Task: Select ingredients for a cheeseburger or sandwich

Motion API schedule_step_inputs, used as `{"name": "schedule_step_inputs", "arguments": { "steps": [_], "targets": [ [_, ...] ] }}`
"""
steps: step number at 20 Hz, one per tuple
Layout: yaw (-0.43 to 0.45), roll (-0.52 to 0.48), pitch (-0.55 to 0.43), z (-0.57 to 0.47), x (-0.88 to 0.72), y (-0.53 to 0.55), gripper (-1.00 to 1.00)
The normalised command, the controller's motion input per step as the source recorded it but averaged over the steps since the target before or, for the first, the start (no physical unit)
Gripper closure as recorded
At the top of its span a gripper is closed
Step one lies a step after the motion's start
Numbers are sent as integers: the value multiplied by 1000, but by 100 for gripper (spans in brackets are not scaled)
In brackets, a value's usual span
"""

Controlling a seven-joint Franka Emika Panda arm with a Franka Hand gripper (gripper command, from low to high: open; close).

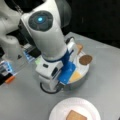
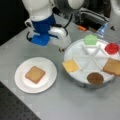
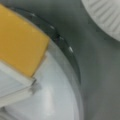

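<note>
A white segmented tray (image 2: 82, 53) holds the ingredient pieces: a green disc (image 2: 90, 39), a red disc (image 2: 111, 48), a toast square (image 2: 112, 66), a dark patty (image 2: 95, 78) and a yellow cheese square (image 2: 70, 65). The sandwich is a single toast square (image 2: 35, 74) lying on the white plate (image 2: 47, 65). My gripper (image 2: 61, 48) hangs well above the table, just outside the tray's left rim, near the cheese. In the wrist view the cheese (image 3: 20, 42) fills the left, with no fingers showing. In a front view the gripper is visible; the patty (image 1: 85, 59), cheese (image 1: 75, 75) and plate toast (image 1: 76, 115) show.
A small orange object (image 2: 81, 28) and other equipment lie behind the tray at a front view's top. A dark perforated surface (image 2: 15, 110) borders the table at the bottom left. The plate's ribbed rim (image 3: 105, 15) shows in the wrist view.
</note>
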Motion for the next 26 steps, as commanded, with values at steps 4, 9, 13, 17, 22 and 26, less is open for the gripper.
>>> {"name": "schedule_step_inputs", "arguments": {
  "steps": [4, 9, 13, 17, 22, 26],
  "targets": [
    [-183, -301, -138, -146, -607, 381, -100],
    [-91, -325, -116, -110, -412, 294, -100],
    [45, -301, -106, -132, -254, 348, -100],
    [171, -273, -133, -207, -213, 331, -100],
    [184, -212, -139, -212, -204, 255, -100],
    [129, -151, -148, -208, -192, 156, -100]
  ]
}}
